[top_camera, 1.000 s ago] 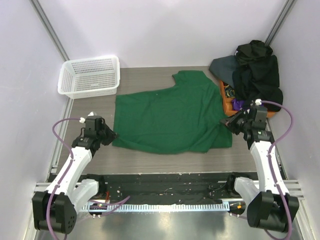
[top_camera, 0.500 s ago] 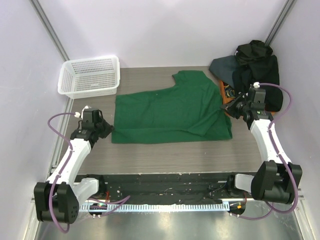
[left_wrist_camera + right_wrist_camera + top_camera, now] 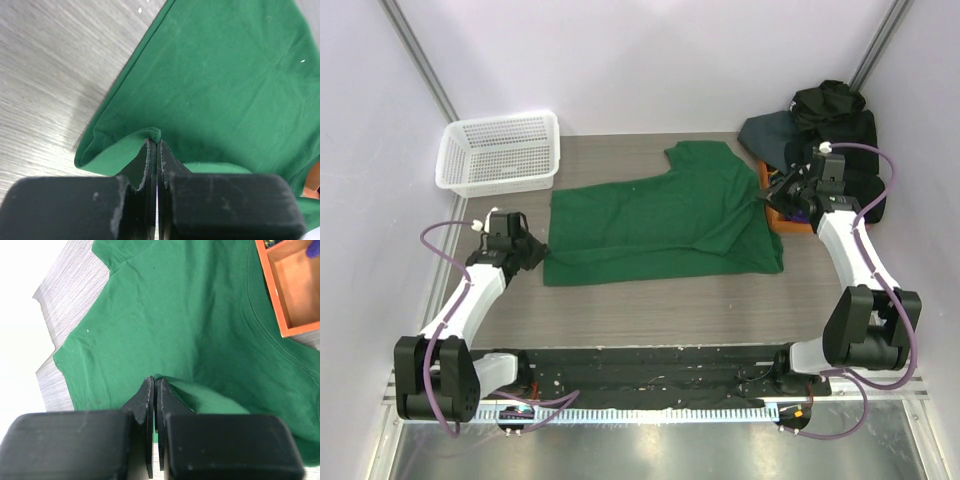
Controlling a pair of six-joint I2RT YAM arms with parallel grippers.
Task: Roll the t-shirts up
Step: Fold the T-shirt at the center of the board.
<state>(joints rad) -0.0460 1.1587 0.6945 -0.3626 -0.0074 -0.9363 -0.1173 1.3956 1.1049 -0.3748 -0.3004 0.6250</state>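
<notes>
I have both arms out over the grey wood-grain counter (image 3: 670, 305), one at each end of the plain dark green cotton t-shirt (image 3: 660, 225). The shirt lies spread across the middle of the counter, with one sleeve reaching toward the back wall. The left tool (image 3: 532, 258) is at the shirt's near left corner. In the left wrist view its jaws are clenched tight on a small raised fold of green fabric (image 3: 156, 145), and the shirt's doubled edge runs off to the left of the fingers. The right tool (image 3: 772, 196) is at the shirt's right side, just beside the flat orange tray (image 3: 786, 223). The right wrist view shows it pinched shut on another lifted pleat of the same green cloth (image 3: 155, 382), and the tray's orange wall (image 3: 276, 305) sits in the upper right corner. A heap of black and dark slate t-shirts (image 3: 835, 135) is piled on the tray at the back right. The white mesh plastic basket (image 3: 500, 120) stands at the back left, close to the green shirt.
</notes>
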